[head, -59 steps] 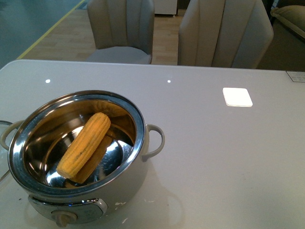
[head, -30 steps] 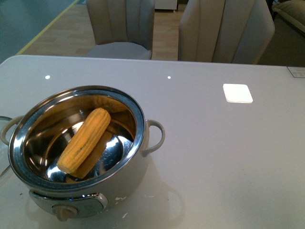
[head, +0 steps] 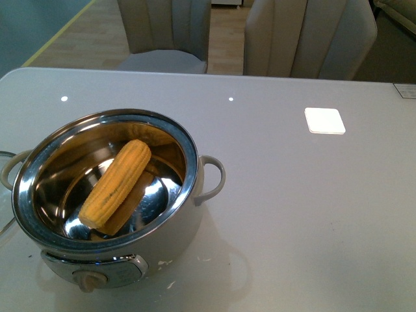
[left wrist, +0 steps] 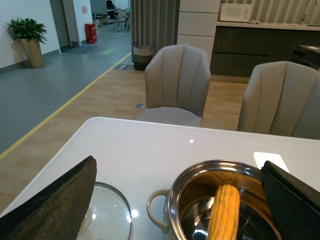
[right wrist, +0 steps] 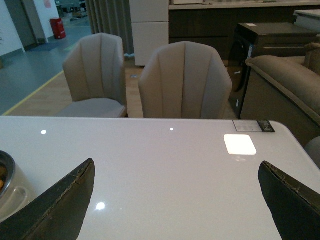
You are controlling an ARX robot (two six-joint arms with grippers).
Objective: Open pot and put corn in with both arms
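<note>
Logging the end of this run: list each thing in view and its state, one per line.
pot: open, lid off, upright on the table.
corn: inside the pot, lying slanted against the steel bowl.
glass lid: off, lying on the table beside the pot.
left gripper: open, empty.
right gripper: open, empty.

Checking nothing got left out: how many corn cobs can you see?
1. The corn lies slanted inside the open pot; the darker shape beneath looks like its reflection. None shows elsewhere on the table.
</note>
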